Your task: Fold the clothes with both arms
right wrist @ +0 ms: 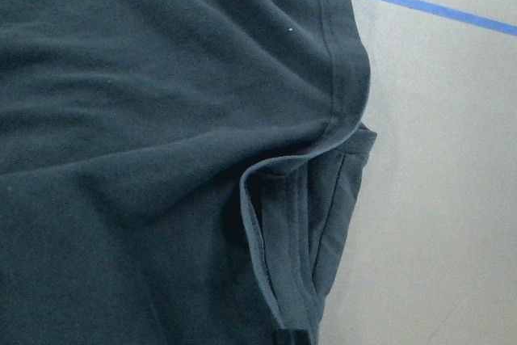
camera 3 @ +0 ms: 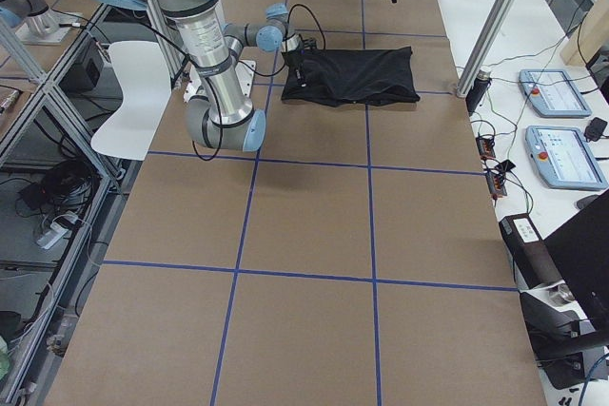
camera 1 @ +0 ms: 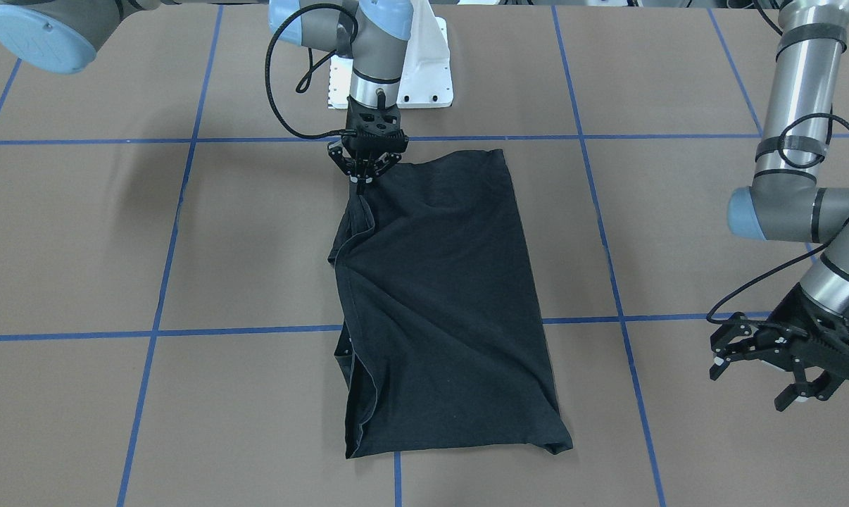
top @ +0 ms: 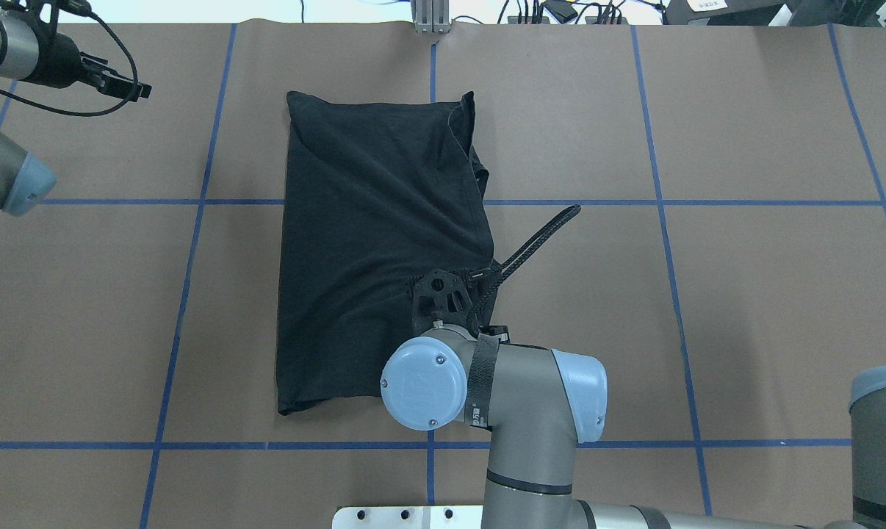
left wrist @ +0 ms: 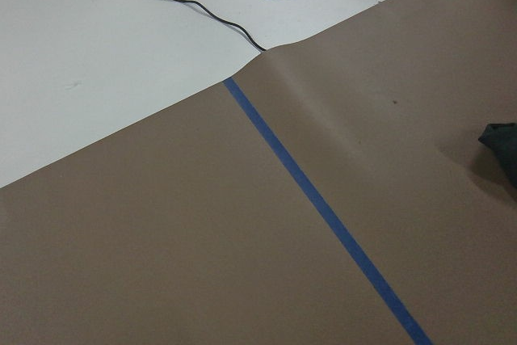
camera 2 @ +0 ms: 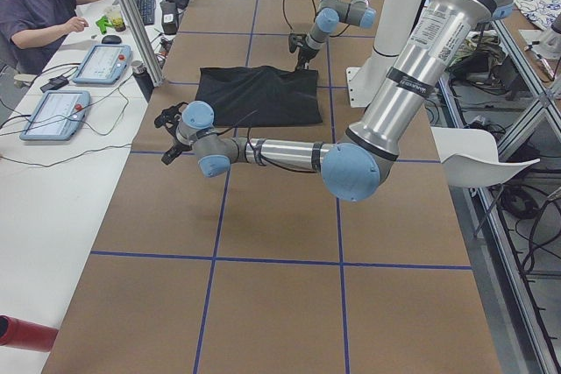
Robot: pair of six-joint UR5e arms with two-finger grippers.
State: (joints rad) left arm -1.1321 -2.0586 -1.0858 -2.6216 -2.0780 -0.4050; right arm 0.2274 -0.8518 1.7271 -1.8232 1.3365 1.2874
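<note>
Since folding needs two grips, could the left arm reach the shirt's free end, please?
Probably yes: the left gripper hangs open beside the T-shirt, with nothing between them on the table, and the right gripper pinches the opposite end.

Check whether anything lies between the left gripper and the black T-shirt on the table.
Nothing visible does. Between the open left gripper and the T-shirt there is only bare brown table crossed by blue tape lines. The right gripper pinches the T-shirt's edge on the opposite side, out of that path.

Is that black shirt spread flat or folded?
Folded: the T-shirt is a narrow rectangle, no sleeves sticking out, layered hems along one edge, right pincer pinching a corner.
</note>
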